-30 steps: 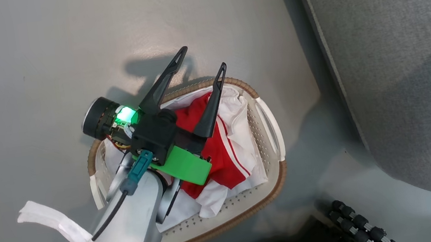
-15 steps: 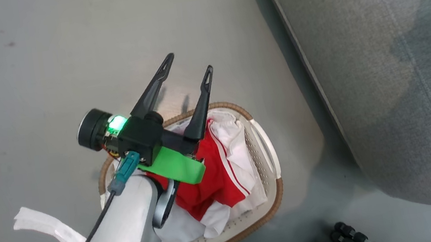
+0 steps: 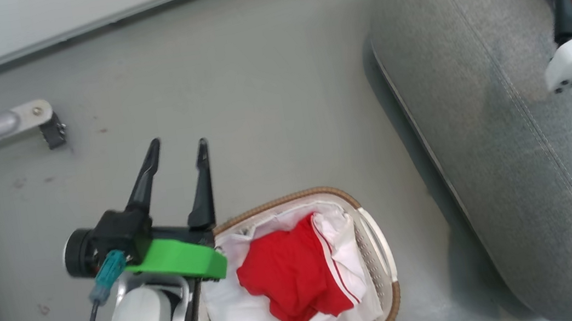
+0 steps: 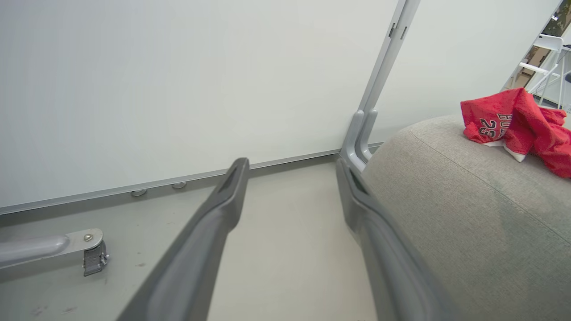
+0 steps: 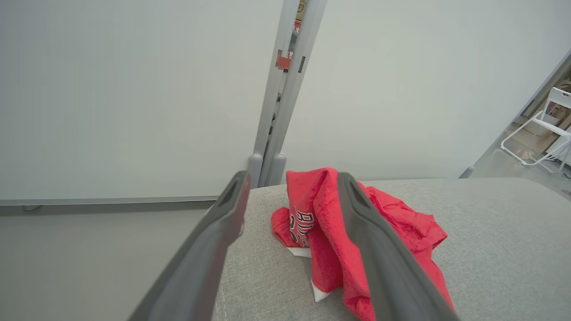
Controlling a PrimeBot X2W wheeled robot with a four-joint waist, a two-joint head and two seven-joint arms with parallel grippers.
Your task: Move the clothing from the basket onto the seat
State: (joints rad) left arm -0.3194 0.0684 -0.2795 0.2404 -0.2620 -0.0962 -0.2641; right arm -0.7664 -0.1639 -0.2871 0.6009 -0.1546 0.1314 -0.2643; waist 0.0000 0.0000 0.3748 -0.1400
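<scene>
Grey floor (image 3: pixel 256 103) lies beneath our wide-spread, empty left hand (image 3: pixel 177 142); our right hand (image 5: pixel 293 174) gapes empty over clothing (image 5: pixel 321 214) on the seat (image 5: pixel 490 232).

Red jersey (image 5: pixel 314 198) crumpled on grey seat (image 3: pixel 477 102), red-white clothing (image 3: pixel 290 276) in basket (image 3: pixel 280 199)

Open from above over the basket (image 3: pixel 372 248) mouth, though heaped with clothing (image 3: pixel 291 281) to the rim. Bare floor (image 3: pixel 267 102) free between basket and seat (image 3: pixel 483 145), and wide beyond toward the wall (image 3: pixel 52 20). Broad bare stretch of seat free up to the red garment (image 5: pixel 312 200) at its far end. Caster leg (image 3: pixel 32 119) at left, well apart from basket
</scene>
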